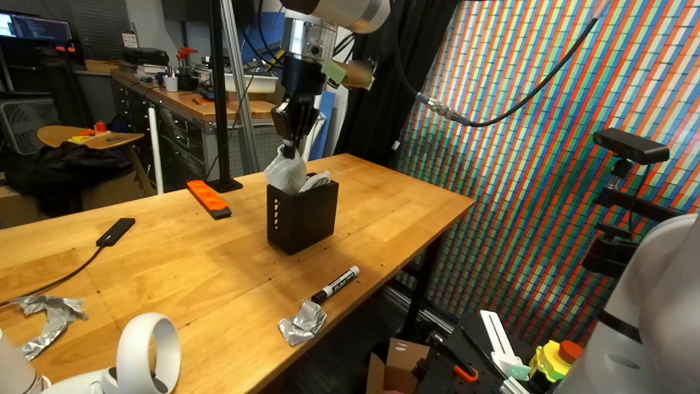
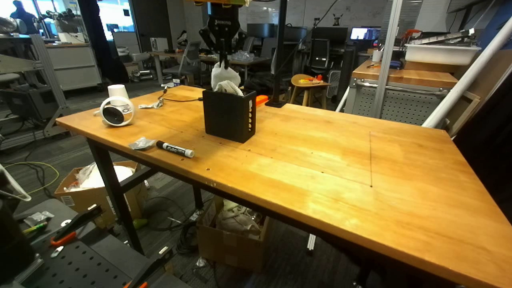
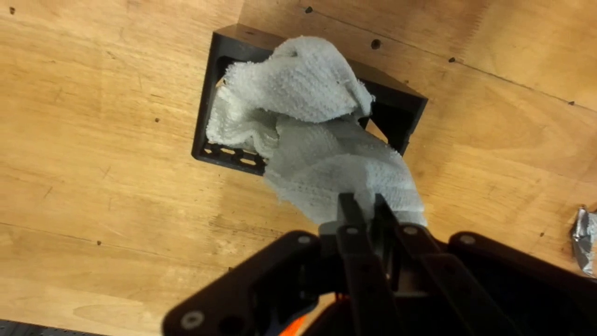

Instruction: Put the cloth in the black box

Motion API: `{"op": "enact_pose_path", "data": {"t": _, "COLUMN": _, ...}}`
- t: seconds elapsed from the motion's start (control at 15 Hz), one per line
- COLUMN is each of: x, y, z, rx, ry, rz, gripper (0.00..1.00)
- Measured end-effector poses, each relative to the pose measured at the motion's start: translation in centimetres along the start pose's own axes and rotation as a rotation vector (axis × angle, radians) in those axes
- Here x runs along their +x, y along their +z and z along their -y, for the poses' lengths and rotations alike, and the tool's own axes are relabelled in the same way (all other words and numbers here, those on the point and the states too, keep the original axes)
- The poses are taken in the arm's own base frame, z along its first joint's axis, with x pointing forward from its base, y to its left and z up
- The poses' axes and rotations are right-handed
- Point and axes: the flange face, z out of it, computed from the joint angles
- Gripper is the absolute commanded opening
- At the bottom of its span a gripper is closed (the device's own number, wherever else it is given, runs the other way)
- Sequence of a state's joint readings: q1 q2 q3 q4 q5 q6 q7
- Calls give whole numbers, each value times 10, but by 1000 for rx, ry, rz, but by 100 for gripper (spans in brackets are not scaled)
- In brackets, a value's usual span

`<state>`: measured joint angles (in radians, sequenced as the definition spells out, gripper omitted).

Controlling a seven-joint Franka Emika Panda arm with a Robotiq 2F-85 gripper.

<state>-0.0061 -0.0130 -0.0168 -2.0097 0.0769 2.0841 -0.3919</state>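
The black box (image 1: pixel 303 221) stands upright on the wooden table, its open top facing up; it also shows in an exterior view (image 2: pixel 228 116) and the wrist view (image 3: pixel 392 93). The whitish cloth (image 1: pixel 287 175) lies partly in the box's opening, and part of it rises above and over one side, as the wrist view (image 3: pixel 303 84) shows. My gripper (image 1: pixel 290 152) is above the box, pointing down. In the wrist view its fingertips (image 3: pixel 364 200) are close together with cloth pinched between them. How deep the cloth reaches inside the box is hidden.
A black-and-white marker (image 1: pixel 336 284) and crumpled foil (image 1: pixel 302 323) lie near the table edge. An orange-and-black tool (image 1: pixel 208 198) lies beside the box, near a black upright pole (image 1: pixel 220 109). A white ring-shaped controller (image 2: pixel 117 111) and more foil (image 1: pixel 52 323) are farther along.
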Motion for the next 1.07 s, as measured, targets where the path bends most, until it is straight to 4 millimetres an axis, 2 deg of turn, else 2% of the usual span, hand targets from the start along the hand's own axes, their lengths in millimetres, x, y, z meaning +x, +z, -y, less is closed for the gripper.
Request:
{"op": "enact_pose_path", "data": {"t": 0.27, "x": -4, "y": 12, "z": -8, "rx": -9, "ry": 5, "rz": 28, "gripper": 12}}
{"op": "enact_pose_path", "data": {"t": 1.07, "x": -7, "y": 73, "z": -16, "rx": -17, "ry": -20, "rz": 152, "gripper": 12}}
